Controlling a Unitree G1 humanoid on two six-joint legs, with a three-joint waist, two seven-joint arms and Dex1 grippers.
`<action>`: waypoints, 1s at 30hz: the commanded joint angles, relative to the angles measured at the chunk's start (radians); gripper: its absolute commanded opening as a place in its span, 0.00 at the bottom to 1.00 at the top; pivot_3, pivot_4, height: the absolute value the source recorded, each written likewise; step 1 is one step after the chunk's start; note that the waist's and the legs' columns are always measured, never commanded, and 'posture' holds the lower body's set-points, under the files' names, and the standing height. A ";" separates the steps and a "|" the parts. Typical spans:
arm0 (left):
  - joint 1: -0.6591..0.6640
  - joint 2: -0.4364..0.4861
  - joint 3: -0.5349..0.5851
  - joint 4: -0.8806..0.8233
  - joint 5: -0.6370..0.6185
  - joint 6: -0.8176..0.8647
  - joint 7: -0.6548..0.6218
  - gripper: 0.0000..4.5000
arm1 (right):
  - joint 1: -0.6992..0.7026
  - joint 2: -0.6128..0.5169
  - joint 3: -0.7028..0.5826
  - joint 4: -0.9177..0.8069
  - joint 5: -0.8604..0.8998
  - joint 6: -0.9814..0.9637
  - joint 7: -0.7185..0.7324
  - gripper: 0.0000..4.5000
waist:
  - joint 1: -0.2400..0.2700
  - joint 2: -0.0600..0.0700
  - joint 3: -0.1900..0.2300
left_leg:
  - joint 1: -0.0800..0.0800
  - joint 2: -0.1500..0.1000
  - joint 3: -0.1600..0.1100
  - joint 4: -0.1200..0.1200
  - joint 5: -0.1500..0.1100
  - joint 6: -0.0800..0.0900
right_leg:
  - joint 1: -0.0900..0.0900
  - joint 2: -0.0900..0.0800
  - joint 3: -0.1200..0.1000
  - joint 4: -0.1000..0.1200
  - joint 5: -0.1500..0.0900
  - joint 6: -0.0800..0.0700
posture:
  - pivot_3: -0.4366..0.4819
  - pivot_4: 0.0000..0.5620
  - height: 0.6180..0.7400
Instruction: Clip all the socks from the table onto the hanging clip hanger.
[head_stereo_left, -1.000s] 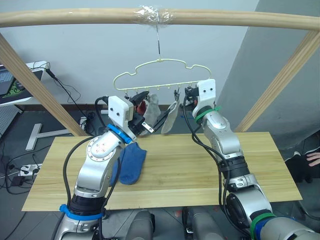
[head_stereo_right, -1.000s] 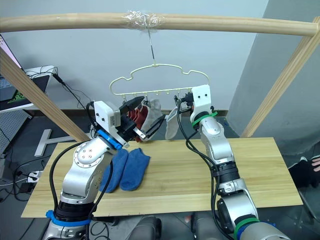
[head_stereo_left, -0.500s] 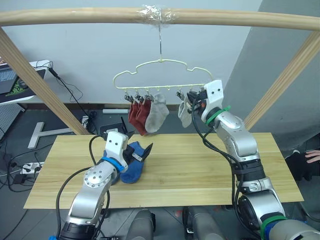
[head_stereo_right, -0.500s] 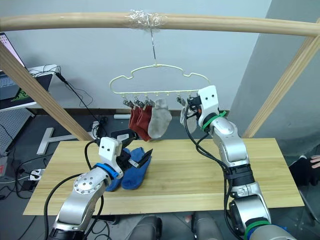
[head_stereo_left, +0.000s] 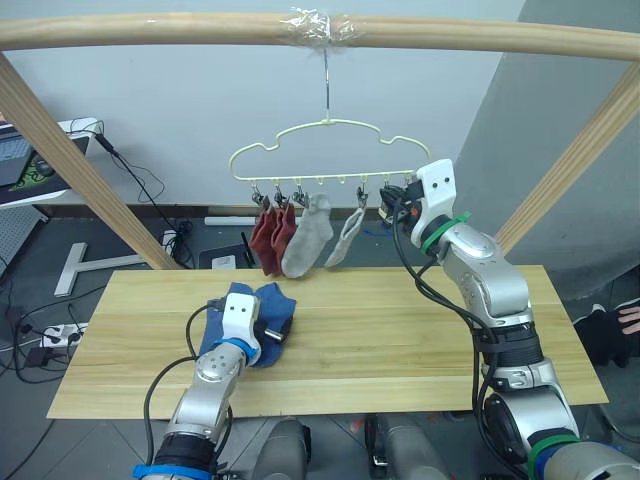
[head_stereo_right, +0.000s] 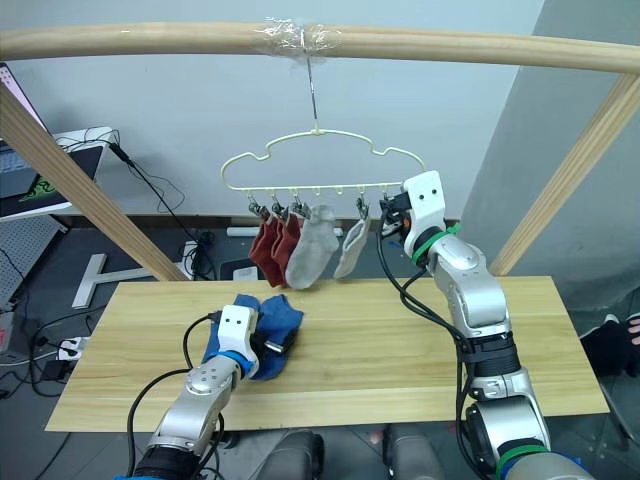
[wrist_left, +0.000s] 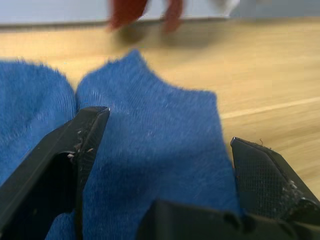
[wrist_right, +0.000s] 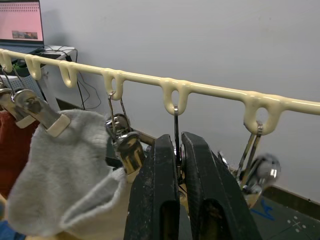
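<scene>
Two blue socks (head_stereo_right: 285, 315) lie side by side on the table (head_stereo_left: 420, 340), left of its middle. My left gripper (wrist_left: 167, 132) is open low over them, one finger on each side of the right-hand blue sock (wrist_left: 160, 125). The pale yellow clip hanger (head_stereo_left: 320, 125) hangs from the bar. On its clips hang two rust red socks (head_stereo_left: 266, 240) and two light grey socks (head_stereo_left: 305, 235). My right gripper (wrist_right: 179, 142) is shut on a metal clip (wrist_right: 176, 120) near the hanger's right end, just right of the grey socks.
A thick wooden bar (head_stereo_left: 180, 32) spans overhead, with slanted wooden posts (head_stereo_left: 60, 160) at both sides. A person's hand (head_stereo_left: 630, 320) shows past the table's right end. A laptop (head_stereo_right: 20, 170) and cables sit behind on the left.
My left gripper has come down from the hanger to the blue socks on the table. The grey sock it was holding up now hangs clipped. The right gripper stays at the hanger's right clips.
</scene>
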 joint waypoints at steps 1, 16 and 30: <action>-0.019 -0.006 -0.025 0.088 0.020 -0.028 -0.019 1.00 | 0.006 -0.017 -0.005 -0.011 -0.001 0.019 0.002 0.01 | 0.002 0.001 0.000 | 0.000 0.000 0.000 0.000 0.000 0.000 | 0.000 0.000 0.000 0.000 0.000 0.000 | 0.48 0.43 1.00; 0.068 -0.010 -0.031 0.013 -0.043 0.017 -0.118 0.19 | -0.006 -0.049 -0.003 0.005 0.012 0.033 0.044 0.00 | 0.000 0.002 0.001 | 0.002 0.000 -0.002 0.000 0.000 0.000 | 0.002 -0.001 0.000 0.000 0.000 0.001 | 0.49 0.44 1.00; 0.106 -0.017 -0.139 -0.414 -0.079 -0.222 -0.275 0.00 | -0.162 -0.055 -0.211 -0.002 0.285 0.572 0.016 0.00 | 0.017 0.007 0.017 | -0.001 -0.001 -0.008 0.000 0.000 0.000 | 0.001 -0.002 -0.003 -0.002 0.000 0.000 | 0.52 0.43 1.00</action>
